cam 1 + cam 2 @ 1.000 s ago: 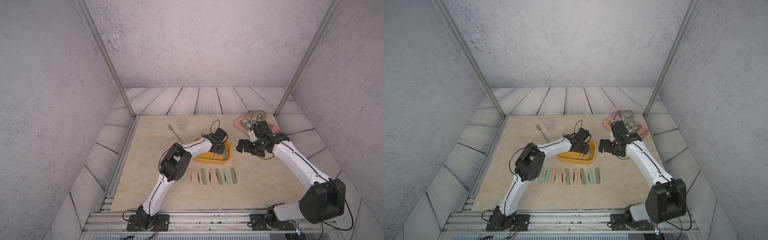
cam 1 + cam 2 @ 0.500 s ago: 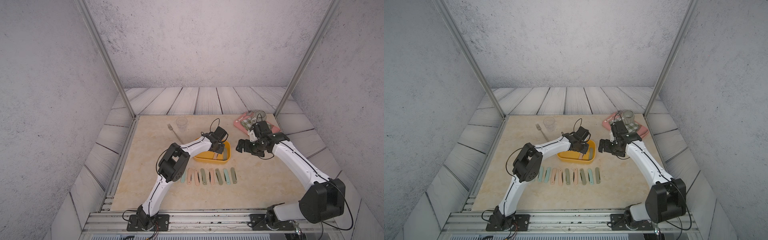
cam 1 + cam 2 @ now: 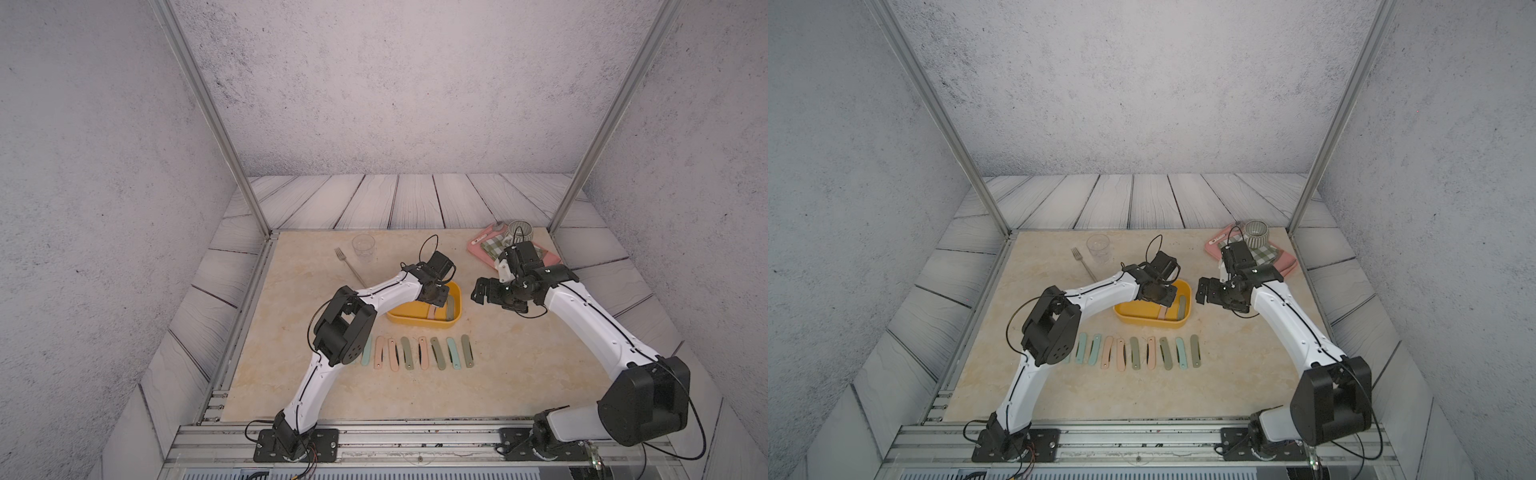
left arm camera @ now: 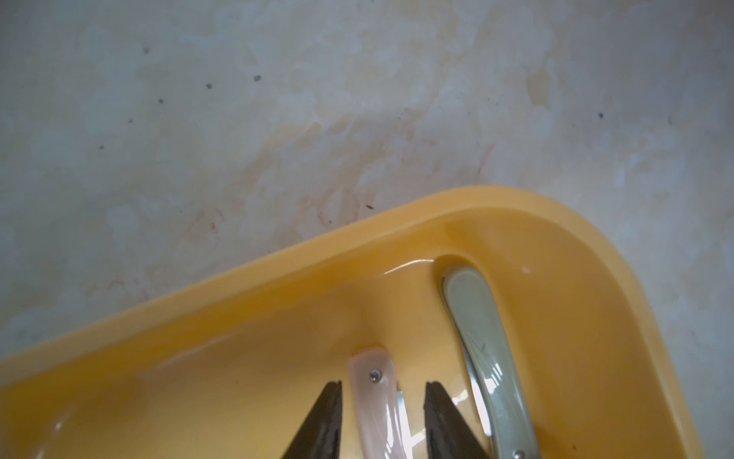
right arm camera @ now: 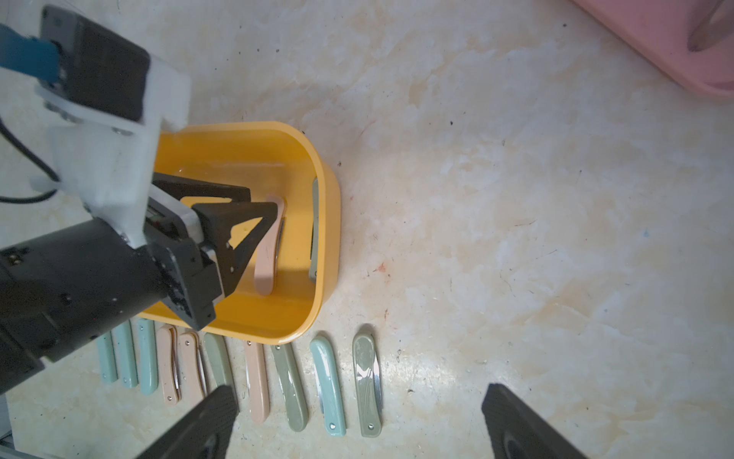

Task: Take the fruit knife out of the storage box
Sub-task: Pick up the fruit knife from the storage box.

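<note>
Left gripper (image 4: 383, 384) apart astride pink fruit knife (image 4: 377, 405) in storage box (image 4: 317, 243), right gripper (image 5: 359, 389) apart

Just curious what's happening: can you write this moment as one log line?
left tool: open, astride pink knife in yellow box | right tool: open, empty, beside box | green knife: in box
</note>
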Tool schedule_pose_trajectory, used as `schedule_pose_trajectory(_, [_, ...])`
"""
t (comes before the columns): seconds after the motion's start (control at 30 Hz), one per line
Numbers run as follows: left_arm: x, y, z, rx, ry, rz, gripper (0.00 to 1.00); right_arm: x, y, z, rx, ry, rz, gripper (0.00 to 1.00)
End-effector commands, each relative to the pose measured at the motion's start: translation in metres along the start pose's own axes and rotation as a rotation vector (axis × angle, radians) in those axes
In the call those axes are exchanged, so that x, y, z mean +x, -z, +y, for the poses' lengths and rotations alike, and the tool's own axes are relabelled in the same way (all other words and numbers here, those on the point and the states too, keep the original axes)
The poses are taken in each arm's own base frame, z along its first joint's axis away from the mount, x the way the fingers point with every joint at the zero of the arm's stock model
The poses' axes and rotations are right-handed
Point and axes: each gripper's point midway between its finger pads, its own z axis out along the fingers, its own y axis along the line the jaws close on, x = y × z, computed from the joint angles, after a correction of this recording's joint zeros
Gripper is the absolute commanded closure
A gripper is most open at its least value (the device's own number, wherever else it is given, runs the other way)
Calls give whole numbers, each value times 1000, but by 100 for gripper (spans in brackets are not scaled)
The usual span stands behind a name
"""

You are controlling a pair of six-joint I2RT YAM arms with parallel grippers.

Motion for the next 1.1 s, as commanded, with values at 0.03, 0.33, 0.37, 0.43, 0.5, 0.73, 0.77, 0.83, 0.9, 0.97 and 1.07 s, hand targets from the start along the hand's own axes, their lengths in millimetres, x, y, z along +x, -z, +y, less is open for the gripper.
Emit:
schedule_pose_trajectory(0.03, [18,-19,8,-30,-10,73,58,3,-3,-2,3,-4,15,1])
schedule_pose_trajectory(0.33, [47,-40,13,-40,-24,180,62,3,-4,-3,9,3,19,1])
schedule_pose_trajectory(0.37, [50,-40,14,-45,-26,193,66,3,-4,-2,7,4,18,1])
schedule_pose_trajectory(0.43, [54,-40,16,-54,-31,211,73,2,-4,-2,8,4,17,1])
schedule_pose_trajectory(0.5, [57,-39,18,-63,-33,220,79,1,-4,-2,6,5,18,1])
schedule_pose_trajectory(0.73, [44,-28,16,-61,-36,178,82,1,-5,0,0,5,22,1])
schedule_pose_trajectory(0.77, [40,-26,15,-59,-36,167,82,1,-5,0,-1,7,22,1])
schedule_pose_trajectory(0.83, [31,-20,14,-58,-36,142,82,0,-5,0,1,6,19,1])
schedule_pose_trajectory(0.9, [22,-14,12,-54,-39,116,82,0,-5,0,0,6,21,1])
schedule_pose_trajectory(0.97, [13,-7,10,-48,-42,90,82,0,-5,0,-1,8,20,1])
schedule_pose_trajectory(1.07, [-1,3,7,-38,-46,43,81,0,-5,1,-4,5,20,1])
